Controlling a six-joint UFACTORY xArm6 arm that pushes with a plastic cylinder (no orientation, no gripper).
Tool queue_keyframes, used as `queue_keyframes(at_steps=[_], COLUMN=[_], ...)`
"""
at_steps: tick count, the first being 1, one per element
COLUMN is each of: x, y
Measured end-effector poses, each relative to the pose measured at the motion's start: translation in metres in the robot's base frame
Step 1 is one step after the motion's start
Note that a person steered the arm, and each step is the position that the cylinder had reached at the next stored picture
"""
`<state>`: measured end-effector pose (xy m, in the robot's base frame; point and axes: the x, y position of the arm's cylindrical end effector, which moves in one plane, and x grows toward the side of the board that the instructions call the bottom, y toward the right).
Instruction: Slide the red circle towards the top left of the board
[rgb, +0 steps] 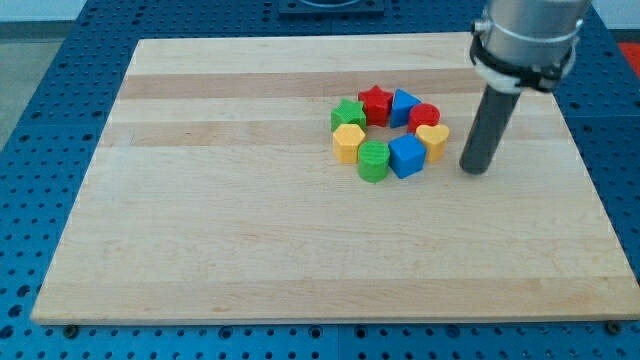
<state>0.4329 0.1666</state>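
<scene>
Resting on the wooden board, my tip sits bare, pinching nothing; we see it right of the red circle block, near the yellow heart block.

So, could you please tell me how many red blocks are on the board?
2: the red star at the top of the ring of blocks, and the red circle at its upper right, nearer my tip. None seems hidden.

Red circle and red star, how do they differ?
The red circle is round; the red star has points. The circle sits at the cluster's right side, nearer my tip; the star sits at its top, further left. The circle borders the yellow heart; the star borders the green star. Both are red and flank the blue triangle.
</scene>
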Motion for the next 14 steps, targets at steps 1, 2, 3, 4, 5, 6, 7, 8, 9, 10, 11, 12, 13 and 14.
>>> queue_keyframes(at_steps=[1,2,3,4,5,6,7,8,9,10,11,12,13,14], x=[-0.039,-0.053,-0.052,-0.042,-0.031,-0.023,0.002,0.014,0.019,0.014,-0.003,-0.011,-0.012,-0.026], y=[-0.004,-0.031,-0.074,-0.087,-0.098,-0.116,-0.123,-0.147,-0.184,-0.217,-0.237,-0.233,-0.215,-0.2])
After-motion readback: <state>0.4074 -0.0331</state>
